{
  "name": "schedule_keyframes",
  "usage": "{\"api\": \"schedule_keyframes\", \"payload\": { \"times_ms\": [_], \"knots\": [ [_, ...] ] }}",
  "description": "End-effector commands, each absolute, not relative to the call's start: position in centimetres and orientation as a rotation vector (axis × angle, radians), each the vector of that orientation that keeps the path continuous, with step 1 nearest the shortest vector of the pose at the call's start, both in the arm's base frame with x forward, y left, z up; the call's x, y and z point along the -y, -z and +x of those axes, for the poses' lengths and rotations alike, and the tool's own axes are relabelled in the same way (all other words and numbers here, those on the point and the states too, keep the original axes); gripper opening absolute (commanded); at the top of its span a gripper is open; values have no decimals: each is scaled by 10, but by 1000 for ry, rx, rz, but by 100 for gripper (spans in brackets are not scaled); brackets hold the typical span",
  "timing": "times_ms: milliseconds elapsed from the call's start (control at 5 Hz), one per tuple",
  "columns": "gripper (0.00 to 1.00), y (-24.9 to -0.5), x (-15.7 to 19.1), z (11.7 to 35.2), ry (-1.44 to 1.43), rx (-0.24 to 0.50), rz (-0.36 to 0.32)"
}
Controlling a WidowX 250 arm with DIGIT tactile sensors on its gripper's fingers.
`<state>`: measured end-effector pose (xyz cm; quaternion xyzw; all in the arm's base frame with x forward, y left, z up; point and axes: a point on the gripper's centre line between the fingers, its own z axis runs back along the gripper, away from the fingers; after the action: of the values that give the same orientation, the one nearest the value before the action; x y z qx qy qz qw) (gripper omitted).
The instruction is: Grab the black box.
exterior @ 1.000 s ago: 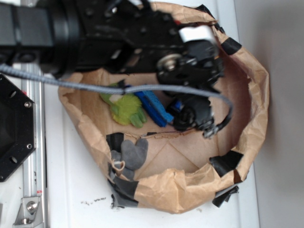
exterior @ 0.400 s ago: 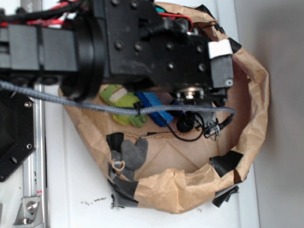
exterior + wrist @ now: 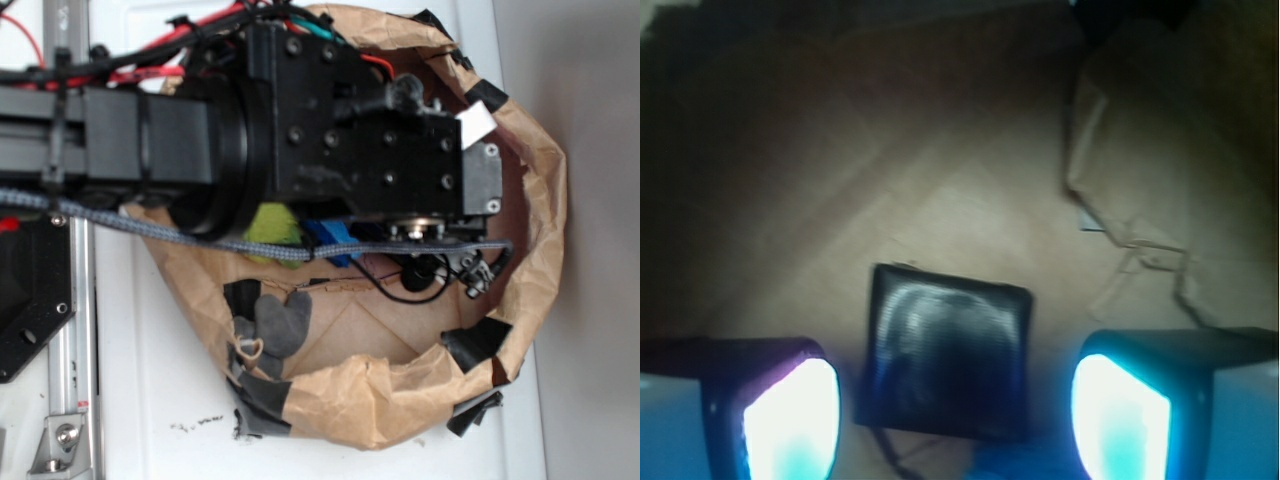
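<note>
On my wrist camera the small glossy black box with rounded corners (image 3: 946, 362) lies flat on the brown paper floor of the bag (image 3: 940, 200), low in the centre of the frame, turned slightly askew. It sits between the two fingers of my tool (image 3: 955, 415): the left pad (image 3: 790, 420) glows pale blue-white at the lower left, just beside the box's left edge, and the right pad (image 3: 1120, 415) glows at the lower right, with a clear strip of paper between it and the box. The tool is spread wide and grips nothing. A thin dark cord runs out from under the box's lower edge, and a blue patch shows at the bottom just right of the box; I cannot tell what it is.

In the exterior view I cannot see the box at all; the black arm body (image 3: 340, 140) covers the middle of the crumpled brown paper bag (image 3: 545, 200), reaching in from the left of the frame. A green soft toy (image 3: 272, 225) and a blue sponge (image 3: 335, 240) peek out below the arm. A grey braided cable (image 3: 150, 228) crosses beneath the arm. Black tape strips (image 3: 478, 342) patch the bag's rim at lower right. The bag rests on a white surface (image 3: 150, 400), and a black hexagonal plate with screws (image 3: 25, 300) sits at the left edge.
</note>
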<state>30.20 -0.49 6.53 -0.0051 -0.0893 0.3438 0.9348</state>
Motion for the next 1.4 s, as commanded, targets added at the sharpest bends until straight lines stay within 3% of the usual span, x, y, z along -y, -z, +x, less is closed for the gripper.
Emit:
{"api": "schedule_keyframes", "payload": {
  "times_ms": [0, 400, 600, 1000, 1200],
  "knots": [
    [100, -70, -3, 308, -772, 215, -61],
    [100, -56, -14, 304, -777, 175, -22],
    [100, -37, -22, 306, -804, 158, 14],
    [100, -20, -8, 307, -752, 158, 11],
    [0, -33, -8, 307, -755, 186, -49]
  ]
}}
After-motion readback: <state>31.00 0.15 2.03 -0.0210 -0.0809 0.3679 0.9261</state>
